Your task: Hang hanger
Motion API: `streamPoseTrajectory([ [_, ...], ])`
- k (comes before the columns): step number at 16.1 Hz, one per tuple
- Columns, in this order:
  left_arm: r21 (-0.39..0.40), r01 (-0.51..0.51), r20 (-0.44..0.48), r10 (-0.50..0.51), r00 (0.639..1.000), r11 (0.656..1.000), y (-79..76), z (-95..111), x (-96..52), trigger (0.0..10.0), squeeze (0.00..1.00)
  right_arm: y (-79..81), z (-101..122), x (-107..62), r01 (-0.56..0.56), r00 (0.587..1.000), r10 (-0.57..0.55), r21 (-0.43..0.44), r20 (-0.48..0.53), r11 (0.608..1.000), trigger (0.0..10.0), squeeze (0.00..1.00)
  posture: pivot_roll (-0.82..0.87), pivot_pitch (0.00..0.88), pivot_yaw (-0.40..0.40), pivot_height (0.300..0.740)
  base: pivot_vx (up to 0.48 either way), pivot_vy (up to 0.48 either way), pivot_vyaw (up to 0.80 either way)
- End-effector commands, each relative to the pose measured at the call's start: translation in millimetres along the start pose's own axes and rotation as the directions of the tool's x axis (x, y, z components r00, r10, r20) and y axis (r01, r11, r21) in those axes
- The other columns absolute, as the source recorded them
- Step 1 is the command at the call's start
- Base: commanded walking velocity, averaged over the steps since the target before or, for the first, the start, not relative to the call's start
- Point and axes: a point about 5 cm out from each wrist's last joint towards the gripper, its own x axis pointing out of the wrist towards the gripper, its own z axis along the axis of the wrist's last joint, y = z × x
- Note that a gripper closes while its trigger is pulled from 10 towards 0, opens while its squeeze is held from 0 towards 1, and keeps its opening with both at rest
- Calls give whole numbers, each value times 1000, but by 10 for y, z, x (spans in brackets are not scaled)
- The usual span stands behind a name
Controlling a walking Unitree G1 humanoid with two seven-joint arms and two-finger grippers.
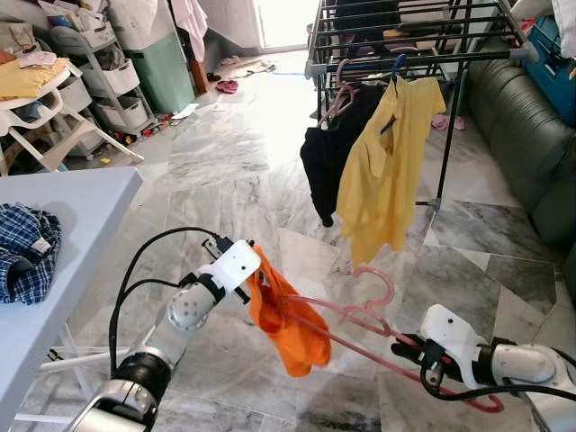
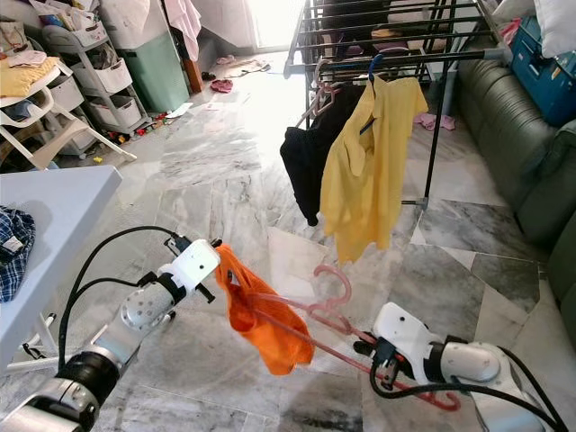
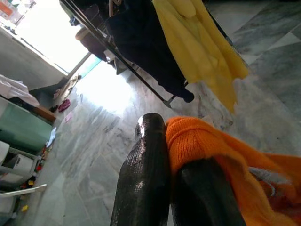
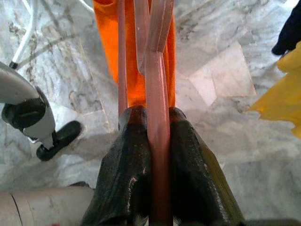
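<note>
A pink plastic hanger lies nearly flat above the marble floor, its hook curling up towards the drying rack. An orange garment hangs over the hanger's left end. My right gripper is shut on a pink bar of the hanger; it also shows low on the right. My left gripper is shut on the orange garment at its upper edge. The black drying rack stands beyond, with a yellow shirt and a black garment hung from it.
A grey-blue table at my left carries a blue plaid cloth. A dark green sofa runs along the right. White shelving and a white chair stand at the far left. Open marble floor lies between me and the rack.
</note>
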Motion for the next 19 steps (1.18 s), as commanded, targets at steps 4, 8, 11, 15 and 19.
streamPoseTrajectory([
  [4, 28, -35, -3, 35, 999, 999, 151, -38, -91, 10000, 0, -6, 4, 34, -4, 1000, 4, -22, -6, 1000, 10000, 0, -141, 0, 154, 740, 0, 0, 0],
  [8, 26, -28, 64, 27, 998, 999, 132, 113, -65, 10000, 0, 19, -70, 149, -13, 1000, 13, 26, -21, 1000, 10000, 0, -134, 0, 151, 740, 0, 0, 0],
  [11, 14, 0, 111, -1, 994, 1000, 41, 226, -62, 10000, 0, 52, -155, 255, -18, 999, 21, 57, -42, 998, 10000, 0, -126, 0, 151, 740, 0, 0, 0],
  [15, 9, 51, 149, -52, 988, 999, -119, 327, -96, 10000, 0, 9, -181, 377, -13, 998, 18, 63, -67, 998, 10000, 0, -122, 0, 154, 740, 0, 0, 0],
  [19, 20, 81, 148, -83, 986, 996, -216, 356, -119, 10000, 0, -56, -38, 450, -8, 1000, 8, 45, -21, 999, 10000, 0, -117, 0, 152, 740, 0, 0, 0],
])
